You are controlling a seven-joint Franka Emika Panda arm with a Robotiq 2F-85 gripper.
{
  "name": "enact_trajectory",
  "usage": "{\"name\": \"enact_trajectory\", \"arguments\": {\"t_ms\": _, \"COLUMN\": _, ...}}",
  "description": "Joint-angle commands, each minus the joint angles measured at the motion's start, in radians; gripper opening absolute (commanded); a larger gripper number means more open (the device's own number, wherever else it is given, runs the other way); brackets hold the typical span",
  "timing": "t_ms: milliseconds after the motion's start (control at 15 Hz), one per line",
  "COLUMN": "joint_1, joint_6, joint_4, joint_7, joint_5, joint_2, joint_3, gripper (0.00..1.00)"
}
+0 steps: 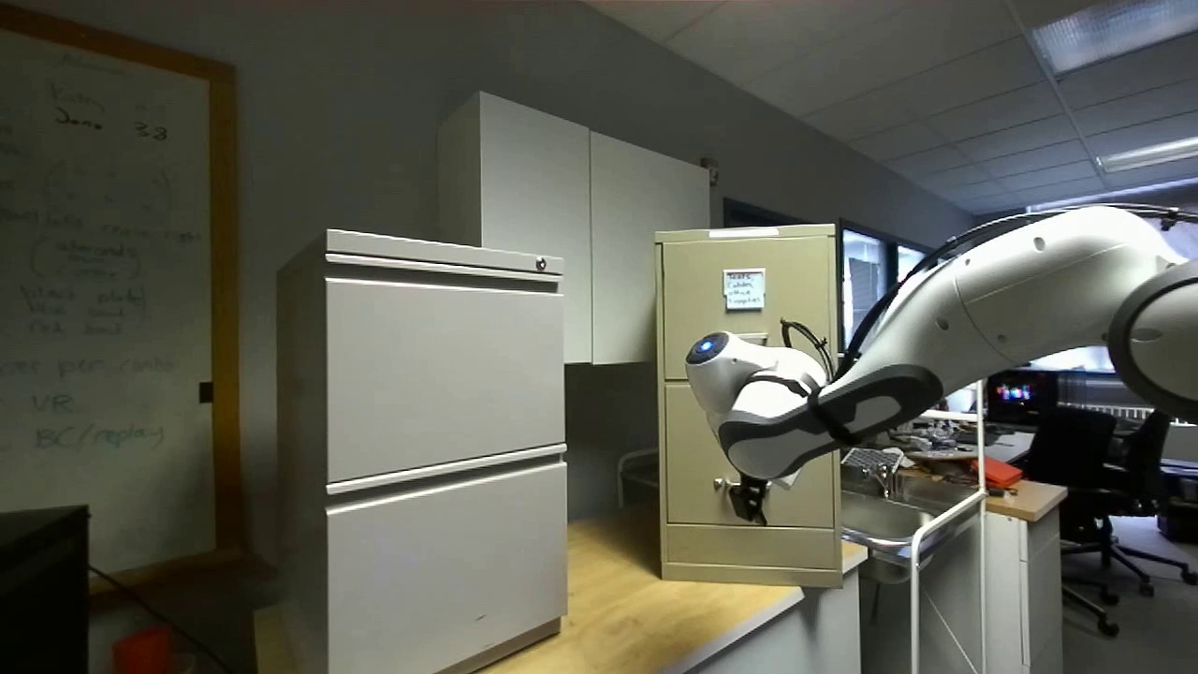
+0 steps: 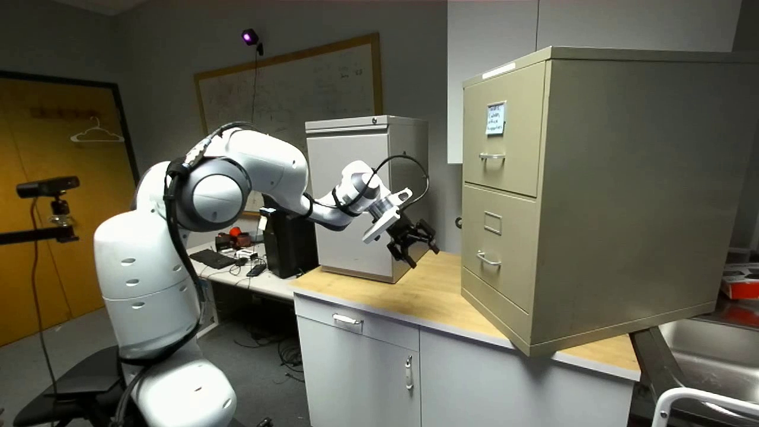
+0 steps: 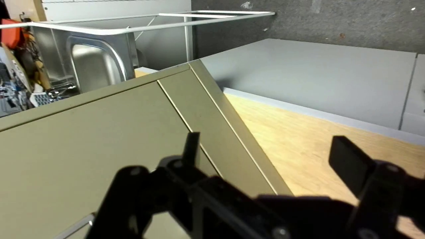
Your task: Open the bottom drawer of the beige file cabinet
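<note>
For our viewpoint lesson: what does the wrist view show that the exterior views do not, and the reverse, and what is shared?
Only the wrist view: pale specks on the grey floor.
Only the exterior views: the whiteboard, the pale grey two-drawer cabinet and the paper label.
Shared: the beige file cabinet, its bottom drawer, the sink and the fingers.

Both exterior views face the beige file cabinet (image 2: pixel 605 198), the wrist view up close

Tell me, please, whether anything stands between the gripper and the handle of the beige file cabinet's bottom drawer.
Nothing visible does: in an exterior view, only air separates the open Robotiq gripper from the silver handle on the bottom drawer.
</note>
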Motion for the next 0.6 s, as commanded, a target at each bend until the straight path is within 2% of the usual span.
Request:
{"name": "enact_trajectory", "arguments": {"t_ms": 0, "joint_1": 0.011, "joint_6": -0.015, "joint_4": 0.12, "joint_7": 0.029, "joint_5": -0.062, "joint_2": 0.076, "joint_3": -0.023, "gripper": 1.0}}
{"name": "enact_trajectory", "arguments": {"t_ms": 533, "joint_1": 0.019, "joint_6": -0.02, "joint_4": 0.273, "joint_7": 0.03, "joint_5": -0.143, "joint_2": 0.178, "joint_3": -0.045, "gripper": 1.0}}
